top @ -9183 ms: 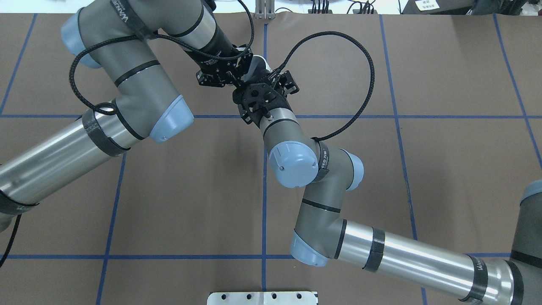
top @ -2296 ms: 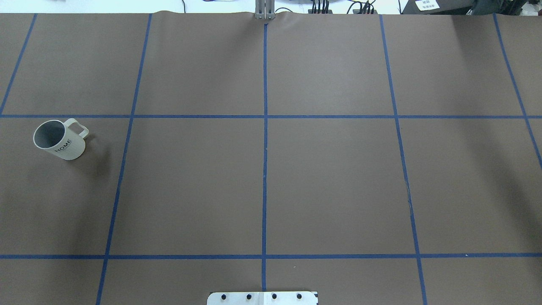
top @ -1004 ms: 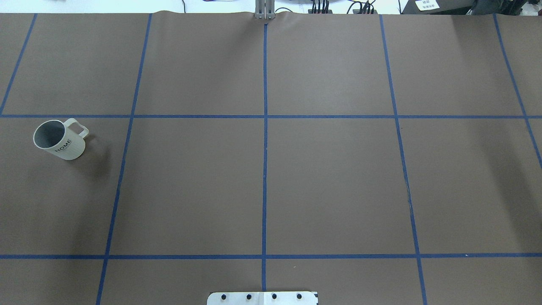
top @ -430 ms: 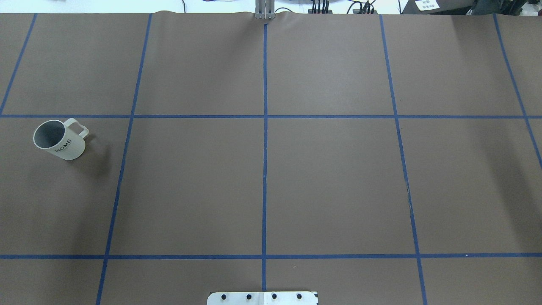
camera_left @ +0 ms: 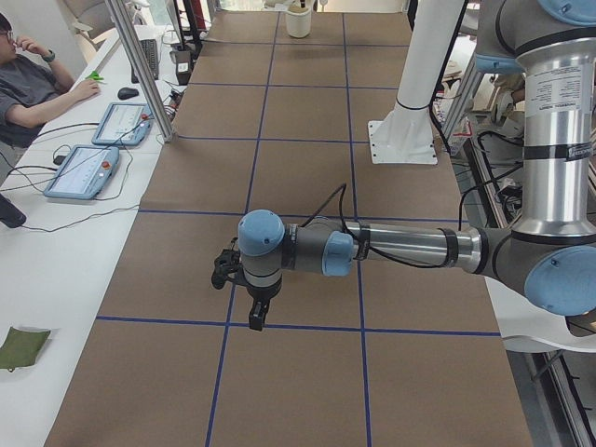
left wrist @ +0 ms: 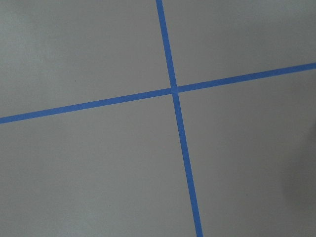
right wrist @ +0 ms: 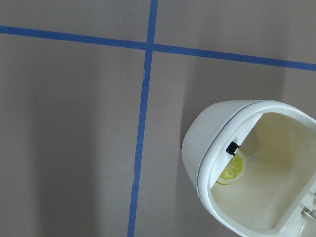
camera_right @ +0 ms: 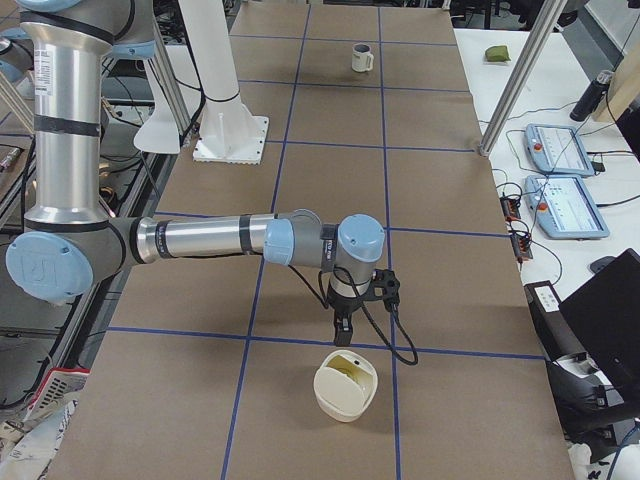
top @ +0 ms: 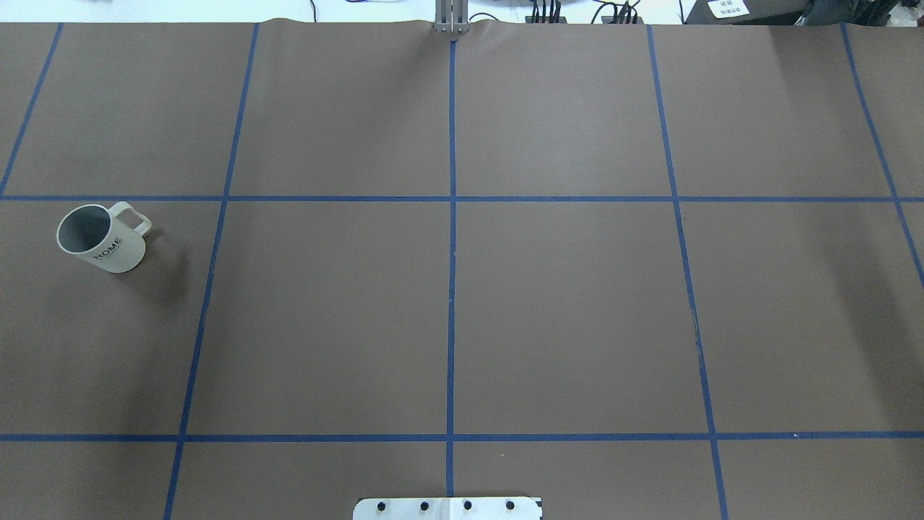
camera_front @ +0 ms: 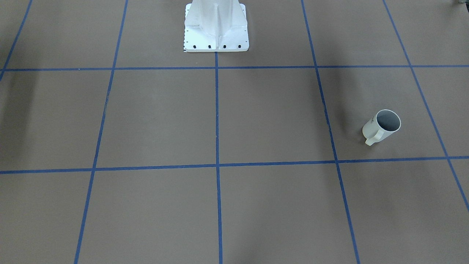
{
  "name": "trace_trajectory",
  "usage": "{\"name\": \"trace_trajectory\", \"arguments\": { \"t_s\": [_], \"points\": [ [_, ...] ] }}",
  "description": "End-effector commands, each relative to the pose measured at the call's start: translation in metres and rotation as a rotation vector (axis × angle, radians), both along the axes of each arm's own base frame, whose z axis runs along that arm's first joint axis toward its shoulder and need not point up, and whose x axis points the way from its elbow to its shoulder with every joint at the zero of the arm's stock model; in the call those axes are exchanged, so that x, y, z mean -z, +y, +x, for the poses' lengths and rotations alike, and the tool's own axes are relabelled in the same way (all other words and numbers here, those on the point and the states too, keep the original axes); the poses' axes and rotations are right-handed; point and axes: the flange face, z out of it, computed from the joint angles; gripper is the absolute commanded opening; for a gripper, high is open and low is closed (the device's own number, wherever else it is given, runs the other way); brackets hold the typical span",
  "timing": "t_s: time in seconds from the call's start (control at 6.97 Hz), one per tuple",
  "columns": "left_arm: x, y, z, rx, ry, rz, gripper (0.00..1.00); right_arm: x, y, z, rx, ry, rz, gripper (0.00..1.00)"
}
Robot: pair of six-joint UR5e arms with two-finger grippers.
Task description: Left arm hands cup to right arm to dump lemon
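Note:
The white "HOME" mug [top: 101, 238] stands upright on the brown table at its left end, grey inside, with nothing showing in it. It also shows in the front view [camera_front: 381, 126] and far off in the exterior right view [camera_right: 362, 58]. No arm shows in the overhead or front views. My left gripper [camera_left: 255, 318] points down over the table; I cannot tell if it is open. My right gripper [camera_right: 343, 338] hangs just above a cream bin [camera_right: 345, 385]; I cannot tell its state. A small yellow lemon piece [right wrist: 232, 170] lies inside that bin [right wrist: 217, 128].
The white robot base [camera_front: 216, 25] stands at the table's near middle [top: 447, 508]. An operator [camera_left: 37, 84] sits at a side table with tablets [camera_left: 93, 172]. Metal frame posts [camera_right: 520, 75] stand along that side. Blue tape lines grid the table.
9.2 s ago both arms met over the table's far middle in the overhead view. Now no arm shows there and the mug stands at the left. Nothing differs over the last 2.3 s.

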Motion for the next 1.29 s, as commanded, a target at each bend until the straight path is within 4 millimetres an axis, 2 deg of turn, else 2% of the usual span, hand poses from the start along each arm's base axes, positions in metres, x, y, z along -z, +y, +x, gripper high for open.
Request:
{"name": "trace_trajectory", "arguments": {
  "t_s": [0.0, 1.15],
  "points": [
    [-0.001, 0.001, 0.0, 0.003, -0.003, -0.004, 1.0, -0.002, 0.0, 0.0, 0.0, -0.001, -0.004, 1.0],
    [-0.011, 0.012, 0.0, 0.003, -0.003, -0.027, 1.0, -0.003, 0.0, 0.0, 0.0, -0.001, -0.005, 1.0]
  ]
}}
